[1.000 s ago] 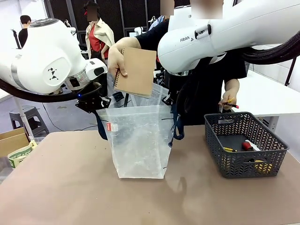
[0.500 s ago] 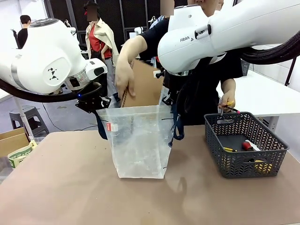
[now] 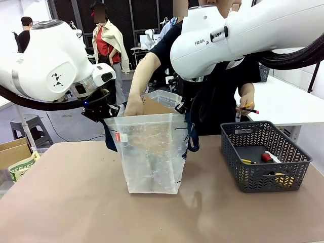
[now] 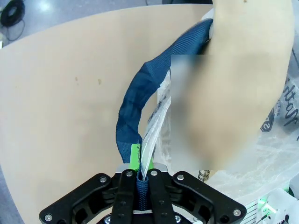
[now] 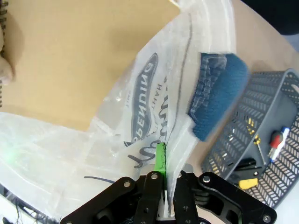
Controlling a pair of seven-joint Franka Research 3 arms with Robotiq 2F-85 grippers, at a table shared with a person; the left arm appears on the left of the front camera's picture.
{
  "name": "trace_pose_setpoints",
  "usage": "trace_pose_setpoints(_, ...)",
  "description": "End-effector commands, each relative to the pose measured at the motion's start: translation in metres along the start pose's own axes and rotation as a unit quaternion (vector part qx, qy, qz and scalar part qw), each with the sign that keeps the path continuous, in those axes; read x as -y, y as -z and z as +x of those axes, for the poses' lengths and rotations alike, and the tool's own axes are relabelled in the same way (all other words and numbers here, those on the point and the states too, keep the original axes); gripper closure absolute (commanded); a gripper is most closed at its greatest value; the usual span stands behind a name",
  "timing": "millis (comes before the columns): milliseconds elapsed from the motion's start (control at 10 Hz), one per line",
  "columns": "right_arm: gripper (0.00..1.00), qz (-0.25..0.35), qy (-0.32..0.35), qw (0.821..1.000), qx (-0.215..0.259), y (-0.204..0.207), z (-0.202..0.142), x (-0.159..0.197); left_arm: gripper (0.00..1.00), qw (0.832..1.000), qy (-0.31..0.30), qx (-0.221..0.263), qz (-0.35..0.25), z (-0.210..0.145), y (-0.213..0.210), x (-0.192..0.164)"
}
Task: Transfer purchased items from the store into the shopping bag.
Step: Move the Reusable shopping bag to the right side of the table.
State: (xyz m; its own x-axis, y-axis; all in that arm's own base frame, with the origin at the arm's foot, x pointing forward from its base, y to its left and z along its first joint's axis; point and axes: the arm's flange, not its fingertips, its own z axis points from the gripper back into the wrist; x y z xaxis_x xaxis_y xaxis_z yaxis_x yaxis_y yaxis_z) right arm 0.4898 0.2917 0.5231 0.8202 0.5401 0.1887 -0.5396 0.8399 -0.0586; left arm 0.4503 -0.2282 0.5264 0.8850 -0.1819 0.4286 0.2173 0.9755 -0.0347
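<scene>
Clear plastic shopping bag (image 3: 152,157) stands at the centre of the front view. Its mouth is stretched between the left gripper (image 3: 105,115) at the left rim and the right gripper (image 3: 183,109) at the right rim. A person's hand (image 3: 134,105) holds a kraft-brown notebook (image 3: 154,107) half inside the mouth. The grey basket (image 3: 263,174) sits at lower right, well apart, with more goods in it.

In the left wrist view, the left gripper (image 4: 141,176) at bottom centre is pinched tight on the navy strap (image 4: 135,112) and the bag rim.

In the right wrist view, the right gripper (image 5: 163,176) is clamped on the bag's edge at bottom centre. The notebook (image 5: 79,56) is in the upper left and the basket (image 5: 261,98) at right.

As I judge it, the thin film could slip from either pinch, or the notebook's corner could snag the rim. Either would collapse the mouth.
</scene>
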Motion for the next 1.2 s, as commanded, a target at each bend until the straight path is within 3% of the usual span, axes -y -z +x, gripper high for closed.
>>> trace_pose_setpoints(0, 1.0, -0.001, 0.001, 1.0, 0.0, 0.0, -0.0013, 0.0011, 1.0, 1.0, 0.004, 0.005, 0.009, -0.0001, -0.0021, -0.0033)
trace_pose_setpoints(1100, 1.0, -0.001, 0.001, 1.0, 0.0, 0.0, -0.0013, 0.0011, 1.0, 1.0, 0.004, 0.005, 0.009, -0.0001, -0.0021, -0.0033)
